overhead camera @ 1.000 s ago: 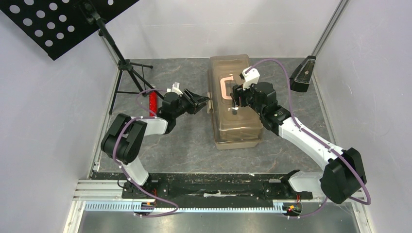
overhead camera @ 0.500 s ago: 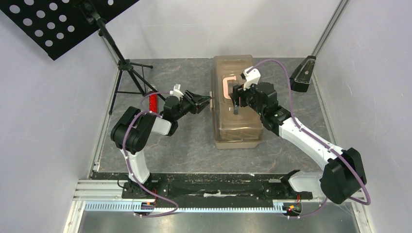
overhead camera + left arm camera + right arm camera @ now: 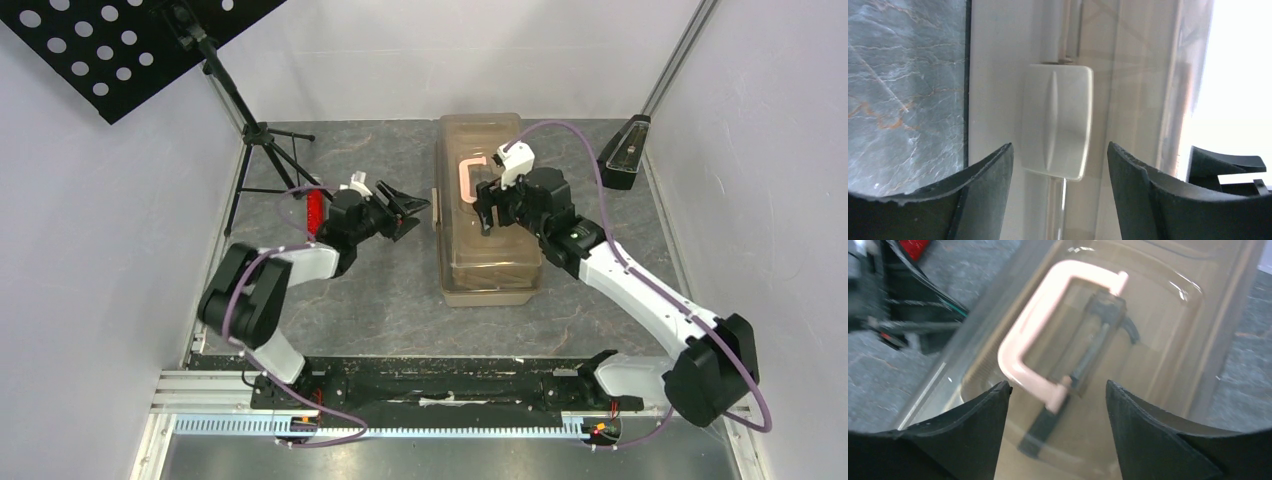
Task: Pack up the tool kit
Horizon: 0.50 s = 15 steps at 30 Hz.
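Both my jaws spread wide at the shut toolbox (image 3: pixel 490 255).
My left gripper (image 3: pixel 1060 150) frames its pale side latch (image 3: pixel 1058 122), apparently just short of touching it. My right gripper (image 3: pixel 1058 386) hangs over the lid, straddling the pink handle (image 3: pixel 1015 335).

Left gripper (image 3: pixel 1059 147) fingers (image 3: pixel 983 200) spread wide at bottom of frame. Pale rectangular latch (image 3: pixel 1057 122) sits centre frame, just beyond the gap, not touched. It's mounted on the translucent tan toolbox (image 3: pixel 1143 75) wall. Grey marbled table (image 3: pixel 903 75) fills the left. Right edge blown out white; unidentified dark part (image 3: pixel 1225 170) lower right.
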{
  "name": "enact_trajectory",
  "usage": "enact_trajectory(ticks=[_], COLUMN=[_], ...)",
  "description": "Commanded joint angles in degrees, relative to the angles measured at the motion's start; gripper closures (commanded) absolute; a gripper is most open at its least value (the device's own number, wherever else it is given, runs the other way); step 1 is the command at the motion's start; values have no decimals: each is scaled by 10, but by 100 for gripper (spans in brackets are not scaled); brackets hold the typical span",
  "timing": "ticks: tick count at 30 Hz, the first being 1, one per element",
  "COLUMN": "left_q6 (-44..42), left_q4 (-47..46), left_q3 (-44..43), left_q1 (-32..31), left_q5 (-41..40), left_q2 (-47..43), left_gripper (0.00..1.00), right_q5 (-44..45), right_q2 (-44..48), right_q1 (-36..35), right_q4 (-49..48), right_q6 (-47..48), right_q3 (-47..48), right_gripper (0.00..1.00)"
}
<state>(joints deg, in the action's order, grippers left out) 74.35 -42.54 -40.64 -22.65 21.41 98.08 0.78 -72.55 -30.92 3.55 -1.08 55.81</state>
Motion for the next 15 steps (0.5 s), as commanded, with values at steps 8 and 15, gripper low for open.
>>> enact_trajectory(ticks=[8, 15], left_q6=[-348, -475], left_q4=[542, 728], left_q3=[-123, -183], left_q1=[14, 13], left_q5=[-228, -446], left_q2=[-354, -547], left_gripper=[6, 2], right_q5=[220, 329], right_q2=[219, 389], right_q1=[-2, -1], right_q4=[28, 7], right_q6=[49, 79], right_q3=[-70, -173], right_gripper=[8, 2])
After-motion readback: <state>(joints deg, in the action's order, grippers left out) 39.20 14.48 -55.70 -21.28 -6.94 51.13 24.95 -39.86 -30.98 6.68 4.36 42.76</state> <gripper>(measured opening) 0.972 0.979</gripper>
